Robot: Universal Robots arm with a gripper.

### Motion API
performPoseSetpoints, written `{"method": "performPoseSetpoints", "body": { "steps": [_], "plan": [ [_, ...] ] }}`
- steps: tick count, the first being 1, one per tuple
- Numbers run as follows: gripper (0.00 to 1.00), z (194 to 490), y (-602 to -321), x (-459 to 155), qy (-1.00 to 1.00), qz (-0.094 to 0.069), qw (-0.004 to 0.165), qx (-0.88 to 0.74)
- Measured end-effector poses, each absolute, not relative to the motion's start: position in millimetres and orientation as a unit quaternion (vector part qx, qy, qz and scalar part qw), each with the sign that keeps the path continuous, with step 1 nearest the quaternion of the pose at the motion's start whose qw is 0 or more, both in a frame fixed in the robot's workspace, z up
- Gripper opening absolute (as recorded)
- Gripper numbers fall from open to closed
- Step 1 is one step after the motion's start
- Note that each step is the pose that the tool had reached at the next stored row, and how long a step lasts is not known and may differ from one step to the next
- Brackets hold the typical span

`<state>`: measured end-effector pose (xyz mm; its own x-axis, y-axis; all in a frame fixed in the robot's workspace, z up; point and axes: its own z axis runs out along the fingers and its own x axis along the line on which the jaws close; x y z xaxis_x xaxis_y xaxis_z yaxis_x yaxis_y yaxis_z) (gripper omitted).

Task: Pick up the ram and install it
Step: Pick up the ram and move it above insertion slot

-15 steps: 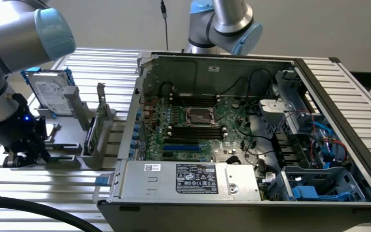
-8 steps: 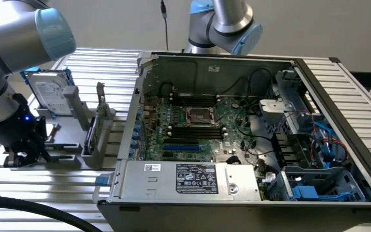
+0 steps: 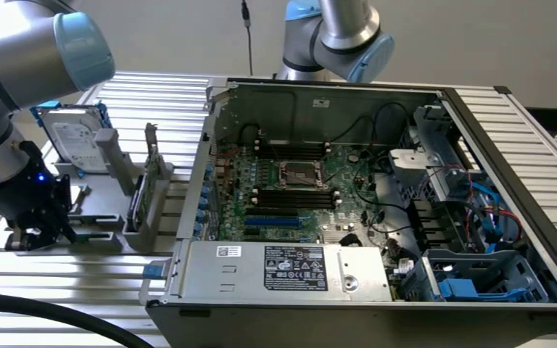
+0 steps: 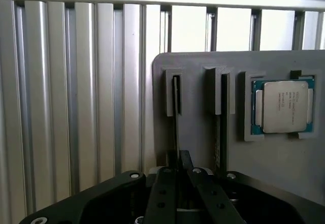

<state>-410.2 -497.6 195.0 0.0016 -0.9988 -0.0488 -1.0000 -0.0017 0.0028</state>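
The ram point(image 4: 175, 102) is a thin dark stick seen edge-on, standing in a slot of the grey holder plate point(image 4: 193, 137). My gripper point(image 4: 178, 159) has its two black fingers drawn together around the stick's near end, shut on it. A second dark stick point(image 4: 219, 127) stands in the neighbouring slot. In the exterior view my gripper point(image 3: 38, 230) hangs low over the grey holder point(image 3: 99, 217) at the exterior view's left, beside the open computer case. The motherboard point(image 3: 303, 185) lies inside the case with its black memory slots point(image 3: 298, 197) showing.
A square silver-topped chip point(image 4: 282, 106) sits in a recess of the holder. A silver hard drive point(image 3: 75, 141) stands behind the holder. The case's metal wall point(image 3: 201, 174) rises between holder and motherboard. A second arm point(image 3: 341, 40) stands behind the case. A black cable point(image 3: 56, 315) runs along the front.
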Motion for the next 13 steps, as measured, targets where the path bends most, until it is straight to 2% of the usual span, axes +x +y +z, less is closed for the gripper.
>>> {"method": "performPoseSetpoints", "body": {
  "steps": [13],
  "plan": [
    [0.14, 210, -498, -409, 0.714, 0.021, 0.014, -0.699]
  ]
}}
